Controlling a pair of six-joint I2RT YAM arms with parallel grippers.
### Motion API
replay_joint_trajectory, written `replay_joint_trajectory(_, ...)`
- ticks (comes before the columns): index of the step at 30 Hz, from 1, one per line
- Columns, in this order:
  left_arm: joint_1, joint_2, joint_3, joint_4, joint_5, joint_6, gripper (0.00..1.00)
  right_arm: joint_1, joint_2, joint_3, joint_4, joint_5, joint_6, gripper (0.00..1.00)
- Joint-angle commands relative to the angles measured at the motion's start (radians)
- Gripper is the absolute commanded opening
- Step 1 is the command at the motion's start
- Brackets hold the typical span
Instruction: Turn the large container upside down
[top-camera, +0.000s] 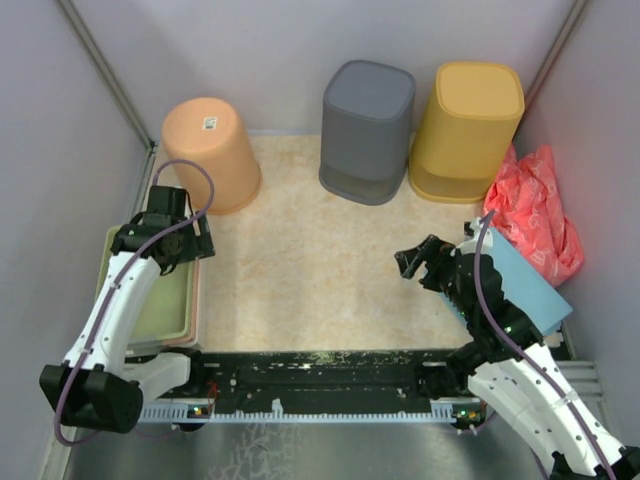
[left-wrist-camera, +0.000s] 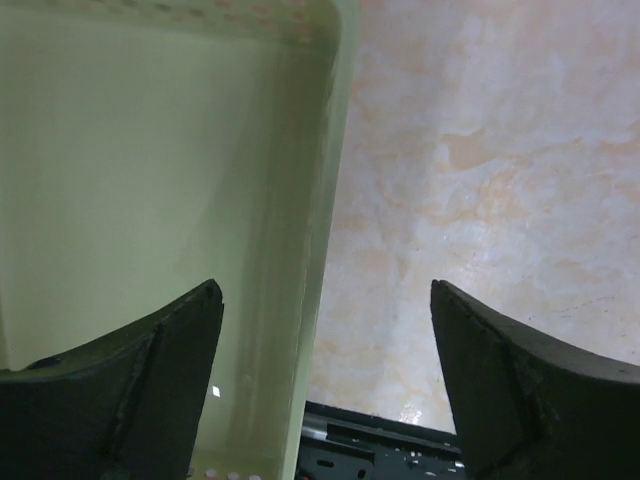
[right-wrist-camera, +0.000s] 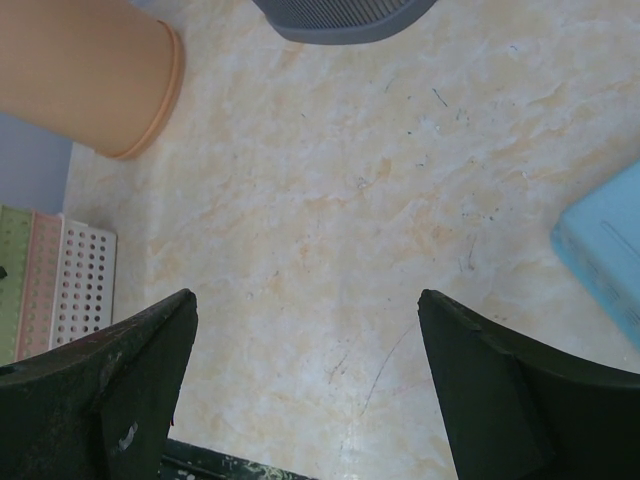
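The left tool (left-wrist-camera: 325, 300) is straddling, wide open, the green tray's (left-wrist-camera: 300, 200) wall at the table's (left-wrist-camera: 480, 180) left edge; the right tool (right-wrist-camera: 305, 300) is hovering wide. Closing here is risking a pinch on the pink tray (right-wrist-camera: 40, 290) beneath too (lifting both).

Marbled beige table (top-camera: 320, 270), bins along its far edge, trays at one side.

Under my left hand (top-camera: 180, 240) a green tray (left-wrist-camera: 150, 150) sits nested in a pink one (right-wrist-camera: 40, 285) at the table's left edge. Just ahead of that hand stands an orange bin (top-camera: 210, 150), base up. Ahead of my right hand (top-camera: 420, 268) a grey bin (top-camera: 367, 130) and a yellow bin (top-camera: 467, 130) stand side by side, base up too. Right of that hand lies a blue box (top-camera: 530, 285), with a crumpled red bag (top-camera: 535, 205) beyond it.
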Motion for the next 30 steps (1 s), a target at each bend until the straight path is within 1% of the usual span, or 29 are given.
replay_joint_trajectory(1,0.033,0.010,-0.055,-0.034,0.073,-0.035,0.82,0.000,0.003,0.013,0.059,-0.027,-0.013,0.92)
replay_joint_trajectory(5,0.035,0.043,-0.077,-0.023,0.050,-0.051,0.58,0.000,-0.019,0.016,0.030,-0.020,-0.009,0.92)
replay_joint_trajectory(6,0.035,0.050,-0.081,-0.015,0.042,-0.052,0.53,0.000,-0.028,0.014,0.024,-0.014,-0.010,0.92)
replay_joint_trajectory(9,0.037,0.066,-0.097,0.033,0.057,-0.042,0.44,-0.001,-0.049,0.007,0.020,-0.008,-0.009,0.92)
replay_joint_trajectory(11,0.038,0.082,-0.106,0.065,0.061,-0.041,0.40,-0.001,-0.054,0.004,0.021,-0.010,-0.006,0.92)
replay_joint_trajectory(12,0.038,0.091,-0.101,0.067,0.062,-0.039,0.28,0.000,-0.054,0.004,0.020,-0.012,-0.004,0.92)
replay_joint_trajectory(13,0.038,0.097,-0.089,0.056,0.062,-0.038,0.22,-0.001,-0.055,0.006,0.018,-0.014,-0.003,0.91)
replay_joint_trajectory(14,0.039,0.102,-0.066,0.035,0.060,-0.035,0.12,0.000,-0.057,0.009,0.011,-0.016,0.000,0.91)
replay_joint_trajectory(16,0.037,0.102,0.000,-0.019,0.048,-0.032,0.02,-0.002,-0.064,0.012,0.000,-0.015,0.002,0.91)
replay_joint_trajectory(17,0.037,0.095,0.033,-0.040,0.037,-0.018,0.00,-0.001,-0.070,0.011,-0.005,-0.013,0.003,0.91)
replay_joint_trajectory(19,0.036,0.074,0.104,-0.073,0.018,0.023,0.00,-0.001,-0.081,0.005,-0.006,-0.010,0.002,0.91)
replay_joint_trajectory(23,0.037,0.047,0.253,-0.144,-0.015,0.058,0.00,-0.001,-0.085,-0.004,0.004,-0.012,0.004,0.91)
replay_joint_trajectory(27,0.035,0.051,0.441,-0.210,-0.018,0.073,0.00,-0.001,-0.068,-0.015,0.037,-0.033,0.007,0.91)
replay_joint_trajectory(29,0.029,0.048,0.494,-0.215,-0.027,0.070,0.00,-0.001,-0.051,-0.014,0.051,-0.043,0.007,0.91)
replay_joint_trajectory(30,0.026,0.049,0.519,-0.214,-0.007,0.064,0.00,-0.001,-0.044,-0.015,0.058,-0.049,0.008,0.91)
